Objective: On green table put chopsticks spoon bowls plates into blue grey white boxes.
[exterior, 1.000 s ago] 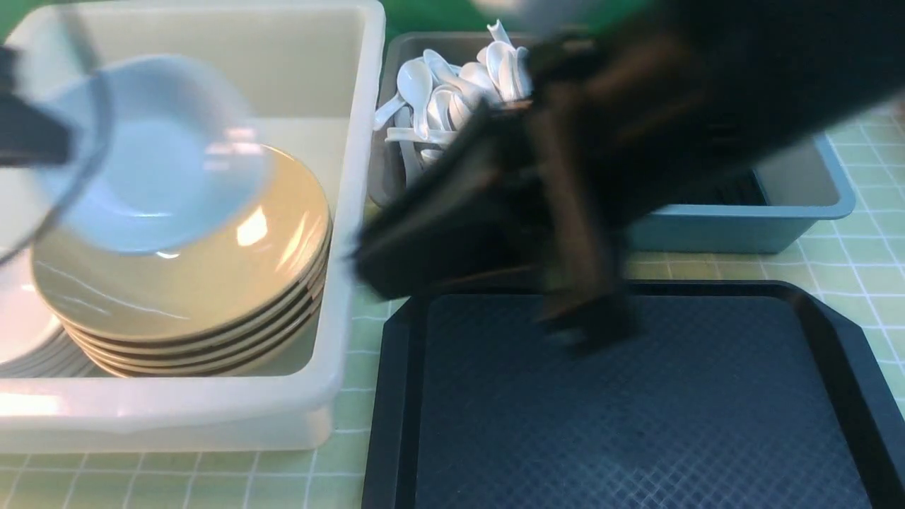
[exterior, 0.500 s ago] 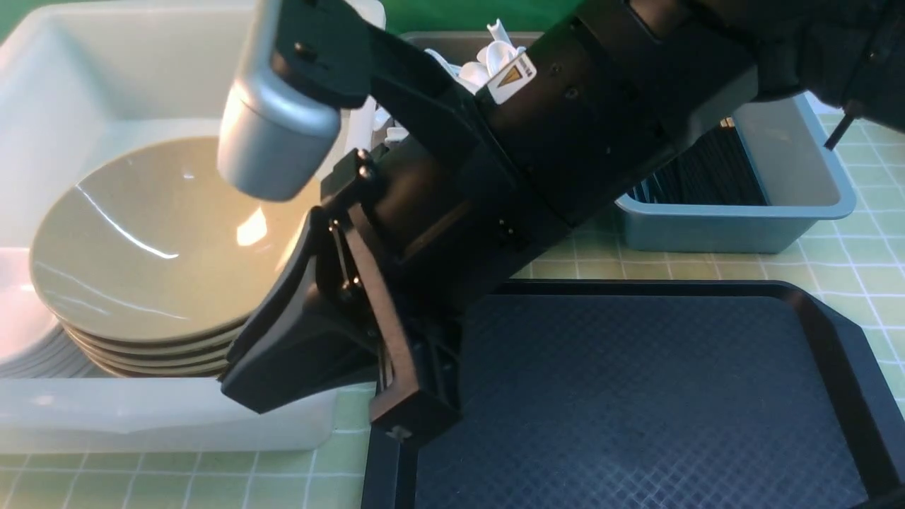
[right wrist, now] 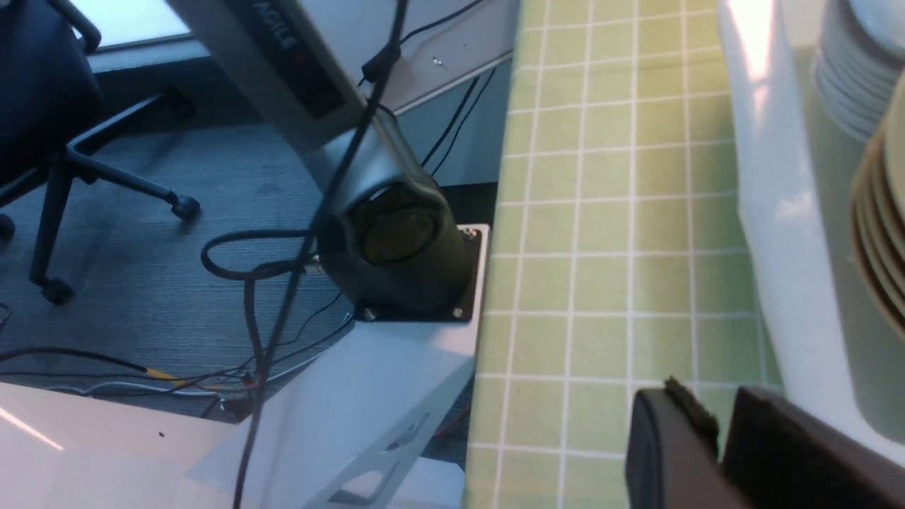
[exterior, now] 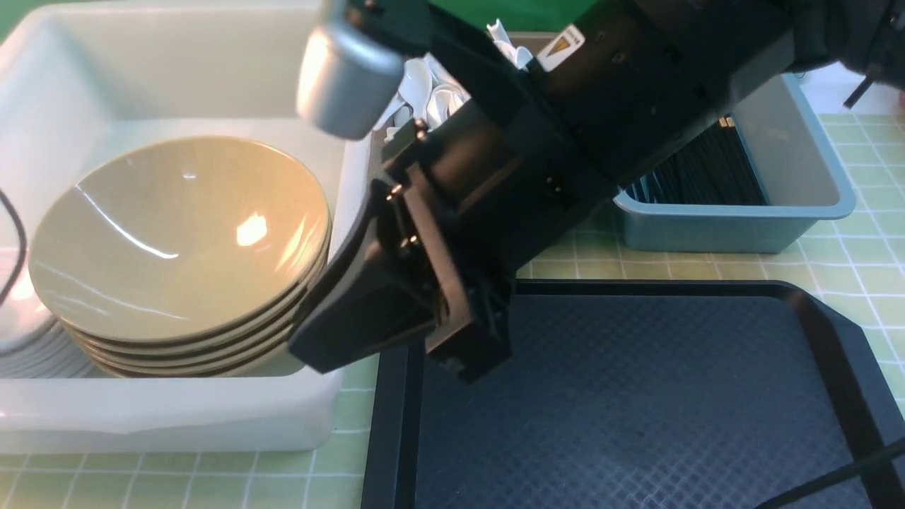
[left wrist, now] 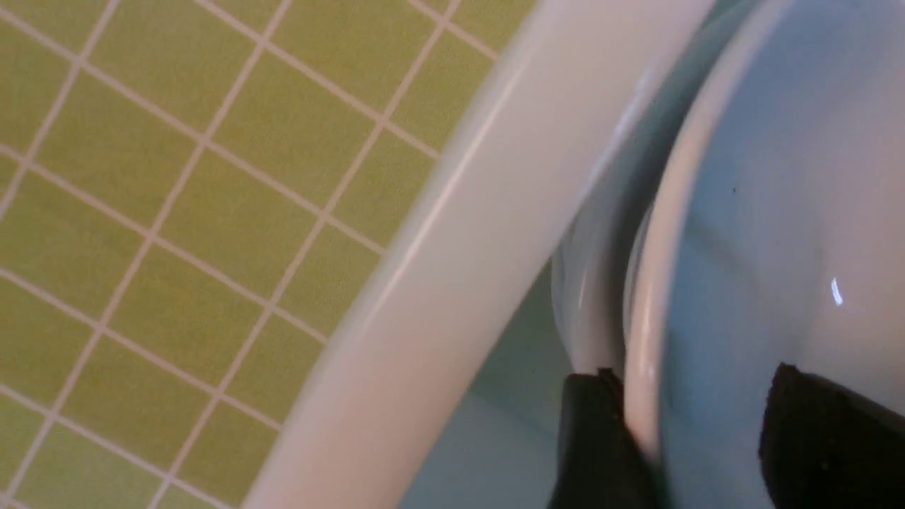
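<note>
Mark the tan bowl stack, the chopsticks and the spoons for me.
tan bowl stack (exterior: 177, 233), front view, inside of the top bowl.
chopsticks (exterior: 707, 177), front view, middle of the black bundle.
spoons (exterior: 428, 85), front view, one white scoop.

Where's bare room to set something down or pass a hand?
Black tray: bare, bordered by white box and blue box. White box: bare floor behind the bowls. Crowded: right arm hangs over the spoons and the tray's far left corner.

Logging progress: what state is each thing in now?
Glossy tan round bowls, stacked in large white plastic tub.
Small white rounded-square dishes, stacked.
White soup spoons, heaped.
Thin black chopsticks, in blue-grey plastic tub.
Left end effector, open around dish rim.
Right end effector, shut, empty.
</note>
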You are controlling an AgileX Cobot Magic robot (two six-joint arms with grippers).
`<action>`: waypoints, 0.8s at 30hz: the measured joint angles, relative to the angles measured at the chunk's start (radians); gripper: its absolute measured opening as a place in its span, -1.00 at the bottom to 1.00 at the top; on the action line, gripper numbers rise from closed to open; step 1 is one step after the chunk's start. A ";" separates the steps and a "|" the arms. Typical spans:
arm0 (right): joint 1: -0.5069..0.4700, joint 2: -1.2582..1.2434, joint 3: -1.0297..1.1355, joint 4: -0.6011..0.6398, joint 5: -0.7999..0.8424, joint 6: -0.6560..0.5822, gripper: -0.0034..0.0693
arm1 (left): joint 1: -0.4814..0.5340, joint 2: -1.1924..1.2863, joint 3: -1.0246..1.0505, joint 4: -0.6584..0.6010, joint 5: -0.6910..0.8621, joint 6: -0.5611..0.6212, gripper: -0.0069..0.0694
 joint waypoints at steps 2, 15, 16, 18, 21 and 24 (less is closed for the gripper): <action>-0.002 0.000 0.000 0.000 0.001 0.008 -0.53 | -0.021 -0.005 0.000 0.048 0.006 -0.049 0.27; -0.145 -0.033 0.031 -0.142 0.002 0.149 -0.50 | -0.150 -0.243 0.000 -0.057 0.029 -0.077 0.92; -0.149 -0.036 0.034 -0.163 0.001 0.161 -0.50 | -0.160 -0.255 0.000 -0.082 0.029 -0.064 0.92; -0.186 -0.083 0.089 -0.332 -0.004 0.269 -0.50 | -0.301 -0.316 0.000 -0.217 0.028 0.088 0.91; -0.199 -0.156 0.170 -0.495 -0.025 0.392 -0.49 | -0.468 -0.350 0.000 -0.316 0.040 0.177 0.83; -0.199 -0.279 0.290 -0.660 -0.088 0.542 -0.49 | -0.635 -0.352 0.000 -0.360 0.068 0.207 0.61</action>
